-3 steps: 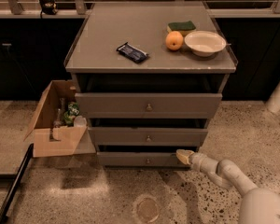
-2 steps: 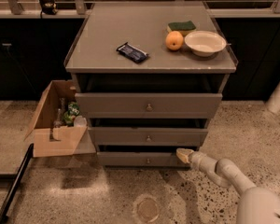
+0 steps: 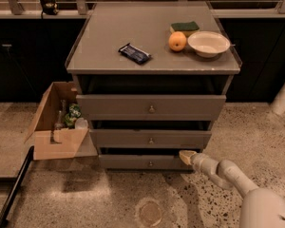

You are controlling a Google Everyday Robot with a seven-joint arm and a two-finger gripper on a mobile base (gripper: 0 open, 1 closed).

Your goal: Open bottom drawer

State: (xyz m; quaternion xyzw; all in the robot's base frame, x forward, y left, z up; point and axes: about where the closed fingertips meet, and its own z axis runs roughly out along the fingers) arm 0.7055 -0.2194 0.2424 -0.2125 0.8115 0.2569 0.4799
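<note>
Gripper (image 3: 186, 156) poised at bottom drawer's (image 3: 128, 162) right end

Whether the gripper is open or closed cannot be told, but nothing is visible in it. It sits at the slim front's upper right edge; the round knob (image 3: 150, 164) lies leftward along the front's horizontal length.

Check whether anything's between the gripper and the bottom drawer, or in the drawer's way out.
Nothing visible. The gripper is at the right end of the bottom drawer, and the cardboard box sits to its left.
</note>
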